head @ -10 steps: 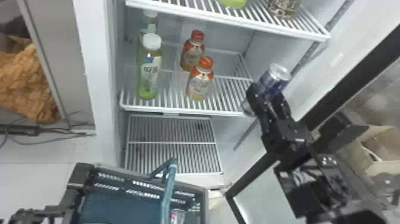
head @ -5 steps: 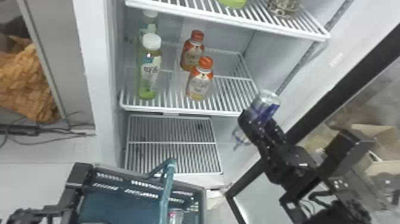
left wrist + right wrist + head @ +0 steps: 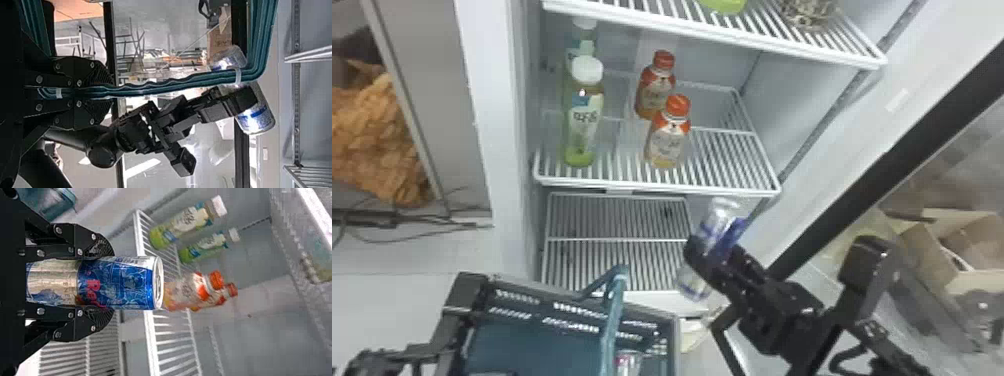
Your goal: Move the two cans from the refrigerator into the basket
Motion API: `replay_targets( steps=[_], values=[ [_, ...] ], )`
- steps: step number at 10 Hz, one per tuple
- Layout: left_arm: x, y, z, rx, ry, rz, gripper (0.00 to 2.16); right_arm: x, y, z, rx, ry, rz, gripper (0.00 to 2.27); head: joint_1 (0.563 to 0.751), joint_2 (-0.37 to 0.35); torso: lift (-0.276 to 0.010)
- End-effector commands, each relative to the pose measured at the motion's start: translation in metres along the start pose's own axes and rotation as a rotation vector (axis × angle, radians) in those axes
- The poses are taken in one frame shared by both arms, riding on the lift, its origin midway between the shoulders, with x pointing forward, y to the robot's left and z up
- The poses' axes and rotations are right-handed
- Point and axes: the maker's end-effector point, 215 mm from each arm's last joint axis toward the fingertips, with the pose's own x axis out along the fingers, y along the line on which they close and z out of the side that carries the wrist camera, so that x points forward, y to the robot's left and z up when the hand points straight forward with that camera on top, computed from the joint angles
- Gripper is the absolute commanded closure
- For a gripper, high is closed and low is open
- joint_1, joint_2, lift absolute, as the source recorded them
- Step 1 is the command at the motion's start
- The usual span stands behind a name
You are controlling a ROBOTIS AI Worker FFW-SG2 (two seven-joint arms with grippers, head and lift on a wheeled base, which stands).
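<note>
Holds a tilted blue-and-silver can point(image 3: 719, 212) pinched between the fingers of the right gripper point(image 3: 713, 249), below the right front corner of the fridge point(image 3: 502, 150) shelf point(image 3: 662, 186) and near the basket point(image 3: 532, 345). Has the left gripper point(image 3: 464, 294) clamped onto the basket, with what looks like a red-and-silver can point(image 3: 628, 364) inside. Faces, on that shelf, two white-capped green bottles point(image 3: 582, 120) beside two orange-capped bottles point(image 3: 668, 142), all upright.

Upright bottles point(image 3: 668, 142), cables point(image 3: 434, 220), open cardboard box point(image 3: 927, 252)
</note>
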Motion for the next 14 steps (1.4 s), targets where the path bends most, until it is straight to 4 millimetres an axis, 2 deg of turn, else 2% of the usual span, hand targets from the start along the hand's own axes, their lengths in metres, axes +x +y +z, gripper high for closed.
replay_targets(
  steps=[1,3,4,6,8,10,12,14],
  values=[
    [0.0,0.0,-0.004,-0.007,0.01,0.0,1.21,0.0,0.015,-0.035,0.038,0.125,0.049,0.85,0.695,-0.35,-0.266],
    [0.0,0.0,-0.004,-0.007,0.009,-0.001,1.21,-0.003,0.029,-0.073,0.072,0.27,0.107,0.85,0.695,-0.35,-0.266],
    [0.0,-0.001,-0.003,-0.007,0.007,-0.004,1.21,-0.004,0.027,-0.092,0.082,0.345,0.127,0.85,0.695,-0.35,-0.266],
    [0.0,-0.001,-0.003,-0.007,0.007,-0.004,1.21,-0.007,0.03,-0.119,0.099,0.455,0.164,0.85,0.695,-0.35,-0.266],
    [0.0,-0.001,-0.003,-0.007,0.007,-0.004,1.21,-0.004,0.04,-0.126,0.104,0.477,0.198,0.85,0.695,-0.35,-0.266],
    [0.001,-0.001,-0.003,-0.009,0.007,-0.006,1.21,-0.004,0.041,-0.131,0.112,0.498,0.211,0.78,0.695,-0.35,-0.266],
    [0.001,-0.001,-0.003,-0.009,0.007,-0.006,1.21,-0.002,0.039,-0.13,0.108,0.493,0.21,0.34,0.695,-0.35,-0.266],
    [0.001,0.0,-0.004,-0.011,0.006,-0.006,1.21,0.004,0.032,-0.114,0.079,0.432,0.189,0.11,0.695,-0.35,-0.266]
  ],
)
